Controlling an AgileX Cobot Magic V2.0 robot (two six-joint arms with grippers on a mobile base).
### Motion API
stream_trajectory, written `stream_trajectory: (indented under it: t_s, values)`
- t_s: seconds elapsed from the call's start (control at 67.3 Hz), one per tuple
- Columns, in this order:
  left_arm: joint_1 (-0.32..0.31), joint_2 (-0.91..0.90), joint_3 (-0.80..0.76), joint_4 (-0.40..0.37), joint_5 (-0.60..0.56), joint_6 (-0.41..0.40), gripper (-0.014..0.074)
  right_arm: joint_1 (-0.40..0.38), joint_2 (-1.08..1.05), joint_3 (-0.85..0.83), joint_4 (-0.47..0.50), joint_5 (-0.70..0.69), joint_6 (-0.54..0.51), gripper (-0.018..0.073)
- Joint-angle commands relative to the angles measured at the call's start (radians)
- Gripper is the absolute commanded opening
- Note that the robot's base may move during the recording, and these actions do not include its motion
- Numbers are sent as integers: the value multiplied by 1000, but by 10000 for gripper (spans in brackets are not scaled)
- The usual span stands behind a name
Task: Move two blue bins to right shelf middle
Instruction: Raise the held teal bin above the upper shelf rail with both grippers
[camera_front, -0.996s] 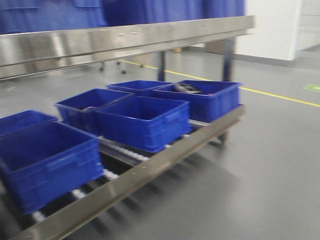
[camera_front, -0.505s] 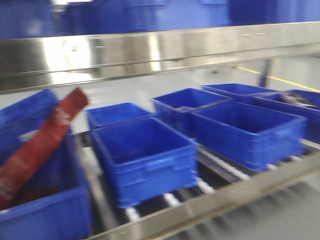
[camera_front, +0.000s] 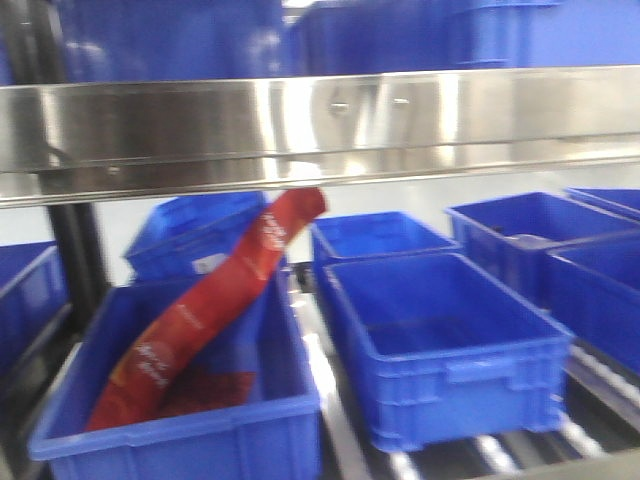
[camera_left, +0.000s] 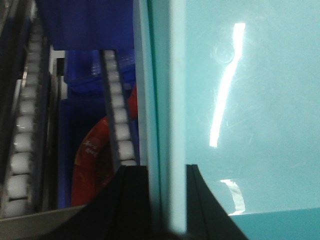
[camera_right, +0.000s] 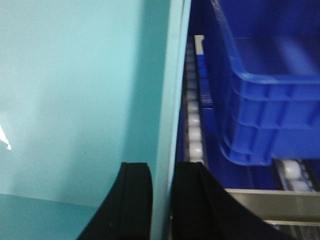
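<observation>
Bin: we see a pale blue bin (camera_left: 240, 100) filling both wrist views, its rim wall standing upright between our jaws on each side.
Left gripper (camera_left: 167, 200): our jaws sit closed on the bin's wall, one black finger (camera_left: 131, 200) outside, the other inside.
Right gripper (camera_right: 161, 200): our jaws pinch the opposite wall (camera_right: 167, 100) the same way.
Beyond the left jaws: white rollers (camera_left: 117, 110) and a red bag (camera_left: 92, 165) in a dark blue crate.
Beyond the right jaws: a dark blue crate (camera_right: 265, 100) on rollers.
Front view: a steel shelf edge (camera_front: 320, 125), crates (camera_front: 440, 340) below, the red bag (camera_front: 210, 310) leaning in one; we cannot see the bin there.
</observation>
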Motion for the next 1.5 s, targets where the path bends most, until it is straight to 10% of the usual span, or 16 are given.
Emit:
stream_trajectory:
  t_s: [0.0,1.486]
  values:
    - [-6,-13,-18,11,-109,-5,-111,3,-19,-18,19,-85,-12,-163]
    - [-6,-13,-18,11,-109,-5,-111,3,-19,-18,22,-87,-12,-163]
